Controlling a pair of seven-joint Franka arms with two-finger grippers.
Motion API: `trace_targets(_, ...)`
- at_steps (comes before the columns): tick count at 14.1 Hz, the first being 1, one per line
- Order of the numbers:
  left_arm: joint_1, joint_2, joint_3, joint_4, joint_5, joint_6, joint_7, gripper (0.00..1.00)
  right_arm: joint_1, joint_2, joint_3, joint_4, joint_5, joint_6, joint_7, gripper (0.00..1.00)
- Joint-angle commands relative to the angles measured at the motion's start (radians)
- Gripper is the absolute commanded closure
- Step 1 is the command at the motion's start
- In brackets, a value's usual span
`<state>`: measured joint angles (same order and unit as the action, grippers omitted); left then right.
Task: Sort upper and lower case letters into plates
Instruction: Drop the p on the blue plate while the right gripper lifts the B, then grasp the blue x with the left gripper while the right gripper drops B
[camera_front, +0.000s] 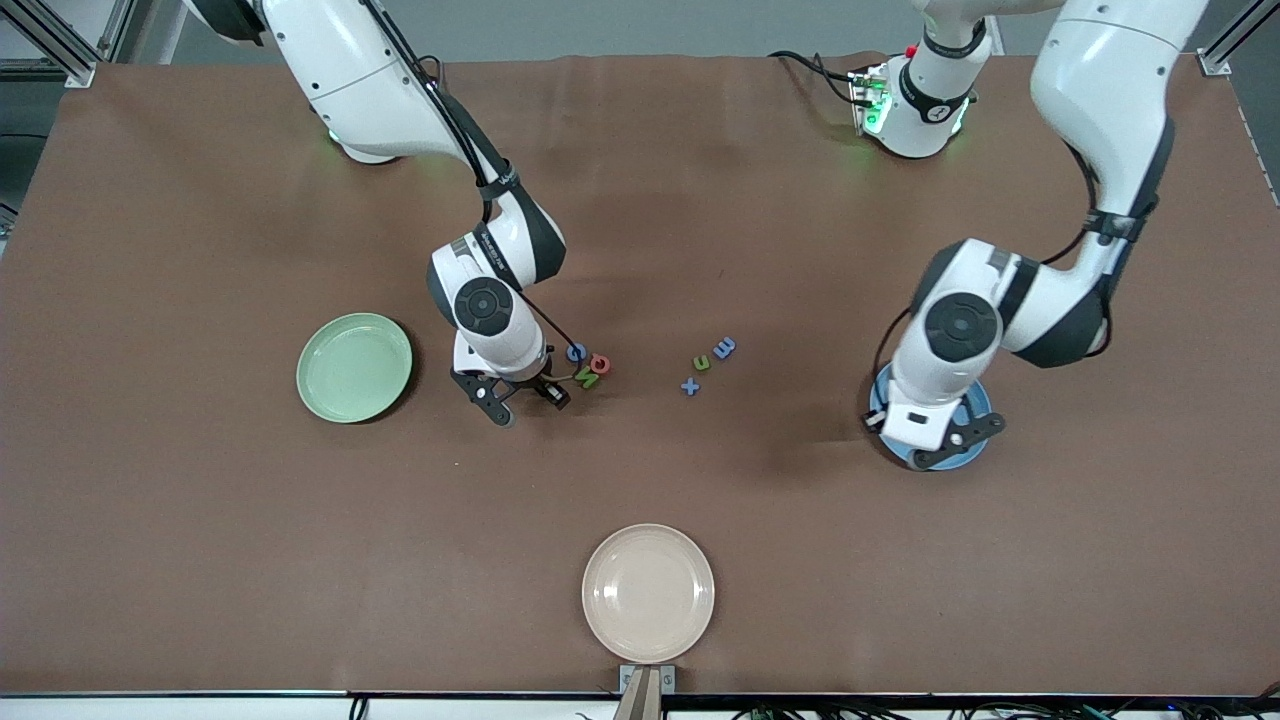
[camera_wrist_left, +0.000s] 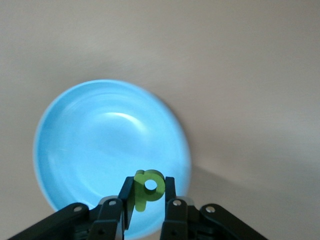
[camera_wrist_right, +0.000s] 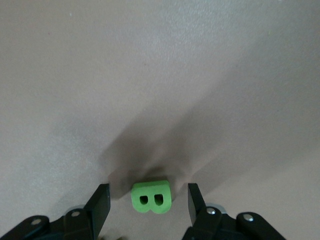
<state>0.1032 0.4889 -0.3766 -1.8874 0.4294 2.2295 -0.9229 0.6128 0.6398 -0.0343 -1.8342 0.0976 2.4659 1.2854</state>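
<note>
My left gripper (camera_wrist_left: 148, 186) is shut on a green lower-case p (camera_wrist_left: 148, 192) and hangs over the sky blue plate (camera_wrist_left: 100, 145). In the front view that gripper (camera_front: 940, 445) covers most of the blue plate (camera_front: 978, 402). My right gripper (camera_wrist_right: 147, 195) is down at the table, open, with a green B (camera_wrist_right: 151, 198) lying between its fingers and a gap on each side. In the front view the right gripper (camera_front: 525, 398) sits between the mint green plate (camera_front: 355, 367) and a cluster of a blue (camera_front: 576, 352), a red (camera_front: 600, 364) and a green letter (camera_front: 588, 378).
Three more letters lie mid-table: a green one (camera_front: 701, 362), a blue one (camera_front: 724, 347) and a blue x (camera_front: 690, 387). A cream-beige plate (camera_front: 648, 592) sits near the table edge closest to the front camera.
</note>
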Motion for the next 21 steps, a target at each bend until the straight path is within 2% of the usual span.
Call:
trace_targets(1, 0.059, -0.015, -0.013, -0.088, 0.012, 0.028, 0.029, 0.90, 0.010, 0.014, -0.003, 0.013, 0.013, 0.001, -0.005, 0.38)
trace_targets(2, 0.064, -0.012, -0.013, -0.094, 0.012, 0.027, 0.029, 0.75, 0.013, 0.015, -0.003, 0.013, 0.013, 0.001, -0.006, 0.43)
trace_targets(4, 0.085, -0.006, -0.015, -0.091, 0.003, 0.022, 0.012, 0.00, 0.015, 0.017, -0.003, 0.013, 0.013, 0.001, -0.006, 0.60)
trace_targets(7, 0.079, -0.015, -0.042, -0.040, -0.067, -0.010, -0.025, 0.00, 0.018, 0.014, -0.004, 0.013, 0.011, -0.002, -0.003, 0.92)
trace_targets(8, 0.072, -0.013, -0.074, -0.009, -0.096, -0.049, -0.040, 0.00, 0.015, 0.011, -0.004, 0.012, 0.007, -0.007, -0.005, 0.97)
trace_targets(10, 0.052, -0.001, -0.145, 0.034, -0.135, -0.068, -0.141, 0.00, 0.005, -0.011, -0.009, 0.007, -0.001, -0.031, -0.024, 1.00)
trace_targets(12, -0.012, 0.048, -0.171, 0.097, -0.143, -0.068, -0.307, 0.01, -0.020, -0.063, -0.016, 0.004, -0.001, -0.091, -0.084, 1.00)
trace_targets(14, -0.115, 0.115, -0.170, 0.180, -0.143, -0.067, -0.454, 0.06, -0.054, -0.123, -0.030, -0.020, -0.007, -0.119, -0.158, 1.00)
trace_targets(17, -0.245, 0.238, -0.159, 0.328, -0.133, -0.067, -0.626, 0.12, -0.145, -0.230, -0.036, -0.112, -0.007, -0.113, -0.315, 1.00)
trace_targets(21, -0.393, 0.332, -0.076, 0.447, -0.136, -0.060, -0.691, 0.22, -0.269, -0.373, -0.036, -0.269, -0.007, -0.110, -0.552, 1.00)
